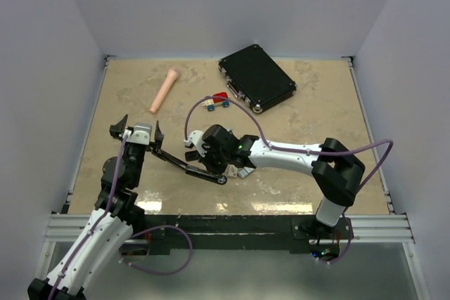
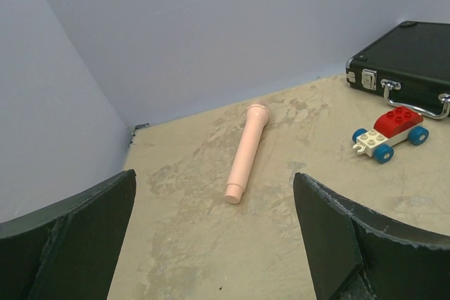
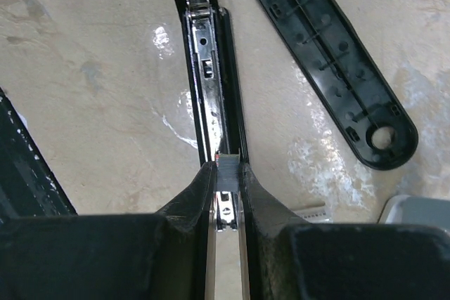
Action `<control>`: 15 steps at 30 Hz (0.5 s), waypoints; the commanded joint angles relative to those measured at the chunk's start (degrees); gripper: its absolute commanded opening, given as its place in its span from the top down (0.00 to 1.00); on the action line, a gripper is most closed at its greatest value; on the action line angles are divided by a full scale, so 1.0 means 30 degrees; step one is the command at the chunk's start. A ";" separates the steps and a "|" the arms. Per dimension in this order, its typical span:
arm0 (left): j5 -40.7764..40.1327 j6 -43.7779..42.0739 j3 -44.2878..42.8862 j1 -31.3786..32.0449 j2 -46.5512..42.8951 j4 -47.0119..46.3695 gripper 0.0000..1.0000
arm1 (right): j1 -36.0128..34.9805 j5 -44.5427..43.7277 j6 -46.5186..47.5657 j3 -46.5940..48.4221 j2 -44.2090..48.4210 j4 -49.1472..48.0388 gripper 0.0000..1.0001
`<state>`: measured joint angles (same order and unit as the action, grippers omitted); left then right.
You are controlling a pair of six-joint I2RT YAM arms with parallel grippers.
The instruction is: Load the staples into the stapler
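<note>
Item: staples, a short silvery strip. Holder: your right gripper, clenched on the strip, with a fingertip pressed against each long side. Location: directly over the stapler, which lies opened out flat on the worktop, just ahead of the arm bases and between the two arms. Key relation: the strip hangs above the near end of the stapler's metal channel. That channel runs straight away from the fingertips, up the wrist view with a slight lean to the left. The strip's long axis looks in line with it. You cannot tell from these views whether the strip already touches the rails or sits just clear of them. Adjacent part: the stapler's black ribbed cover, splayed off to the right of the channel and apart from the fingers. Second holder: your left gripper, released, spread wide and empty, raised near the stapler's left end. Its camera looks out over a pink tube, a toy car and a black case, all well apart from the work. Assessment: the right arm is the nearer one and has the strip, so the seating move looks like yours to make with it. It probably calls for a straight descent with the strip kept parallel to the channel. Any skew would likely leave it riding on a rail.
</note>
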<state>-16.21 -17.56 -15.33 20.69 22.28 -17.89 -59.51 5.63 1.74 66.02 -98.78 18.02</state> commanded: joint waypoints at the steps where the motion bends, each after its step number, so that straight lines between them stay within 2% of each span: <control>1: 0.0275 0.0200 -0.0515 -0.0099 -0.0074 -0.0804 0.02 | -0.0379 0.0145 0.0680 0.1196 -0.0177 -0.1232 0.96; 15: 0.0334 0.0288 -0.0368 -0.0099 -0.0074 -0.1155 0.02 | -0.0643 -0.0265 0.1149 0.1226 -0.1027 -0.0792 0.96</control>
<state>-15.70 -17.54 -15.31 20.69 22.11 -18.41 -61.12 5.06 3.77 67.81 -101.84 16.25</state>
